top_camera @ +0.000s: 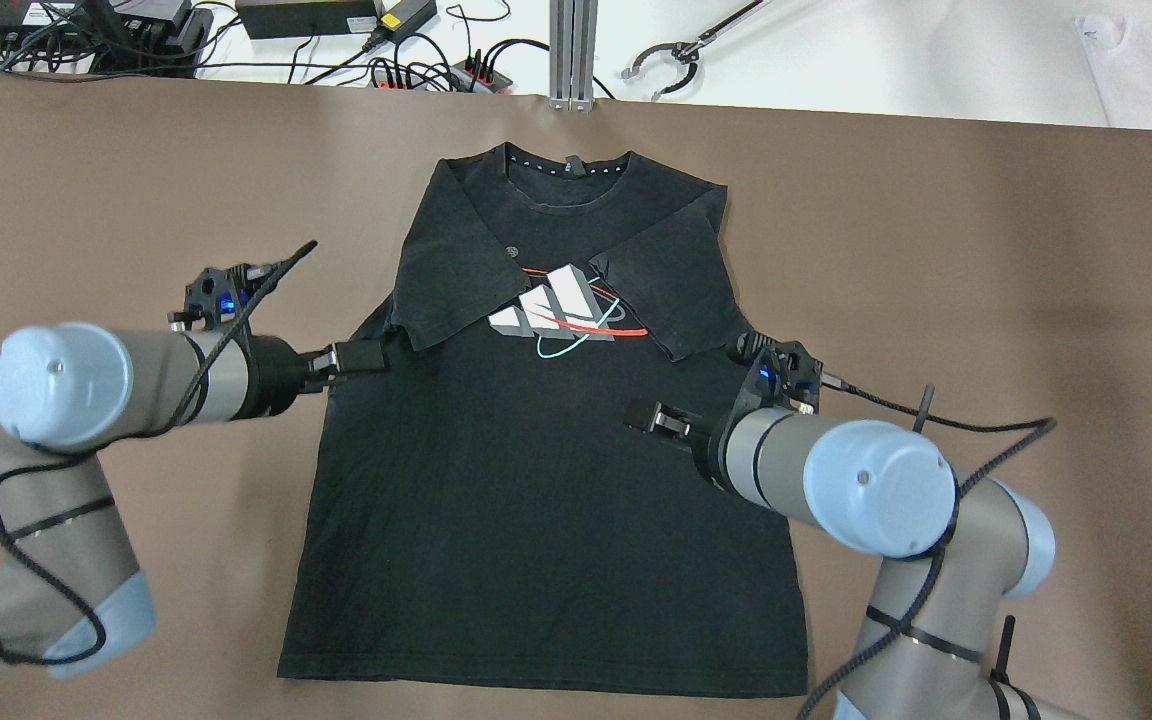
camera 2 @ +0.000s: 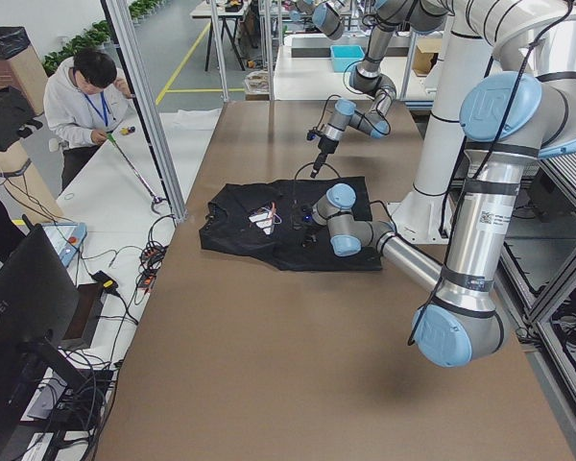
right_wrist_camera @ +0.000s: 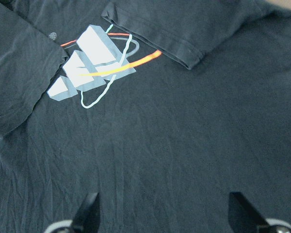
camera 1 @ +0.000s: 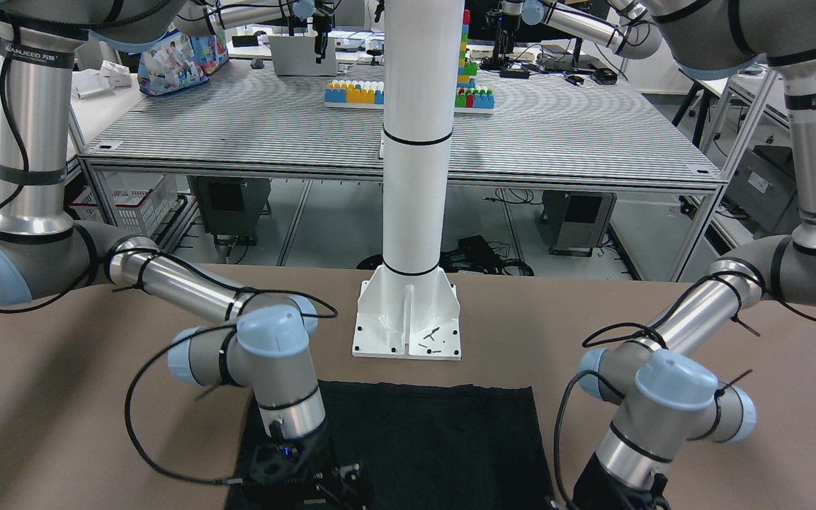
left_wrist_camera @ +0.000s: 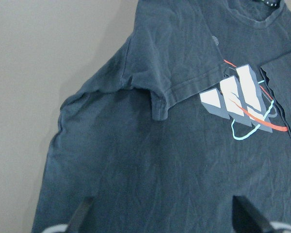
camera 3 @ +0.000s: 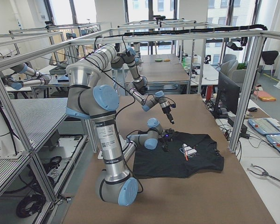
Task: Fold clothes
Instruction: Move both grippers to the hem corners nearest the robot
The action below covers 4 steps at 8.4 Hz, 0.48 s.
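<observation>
Black T-shirt (top_camera: pixel 536 500) flat, front up; left tool (top_camera: pixel 366 355) and right tool (top_camera: pixel 648 417) wide, empty.

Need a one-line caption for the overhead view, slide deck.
Black T-shirt laid flat, both sleeves folded inward; left hand and right hand open over it.
</observation>
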Available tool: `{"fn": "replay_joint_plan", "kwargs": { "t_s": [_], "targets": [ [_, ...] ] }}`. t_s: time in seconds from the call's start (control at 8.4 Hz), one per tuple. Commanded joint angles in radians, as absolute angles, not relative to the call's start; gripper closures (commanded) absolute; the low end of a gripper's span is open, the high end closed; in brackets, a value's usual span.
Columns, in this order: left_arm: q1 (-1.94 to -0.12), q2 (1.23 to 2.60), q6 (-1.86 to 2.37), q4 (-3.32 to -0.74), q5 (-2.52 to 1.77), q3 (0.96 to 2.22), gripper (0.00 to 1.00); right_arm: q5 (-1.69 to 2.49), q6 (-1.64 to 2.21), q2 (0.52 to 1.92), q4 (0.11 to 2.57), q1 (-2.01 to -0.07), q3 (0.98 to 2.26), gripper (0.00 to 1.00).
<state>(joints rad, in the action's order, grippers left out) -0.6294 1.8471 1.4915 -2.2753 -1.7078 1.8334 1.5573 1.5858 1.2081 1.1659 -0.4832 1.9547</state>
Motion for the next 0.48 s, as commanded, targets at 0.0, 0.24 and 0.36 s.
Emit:
{"fn": "replay_joint_plan", "kwargs": {
  "t_s": [0.0,0.24,0.36],
  "targets": [
    [-0.421,1.682,1.653,-2.365,-1.547,1.946,0.00,1.363,1.793,1.331,1.158,-0.291,2.054,0.06],
    [-0.246,1.515,1.724,-2.375,-1.427,2.070,0.00,1.222,1.854,1.477,1.128,-0.139,2.167,0.06],
    [-0.166,1.478,1.764,-2.375,-1.346,2.083,0.00,1.180,1.880,1.521,1.083,-0.088,2.172,0.06]
  ]
}}
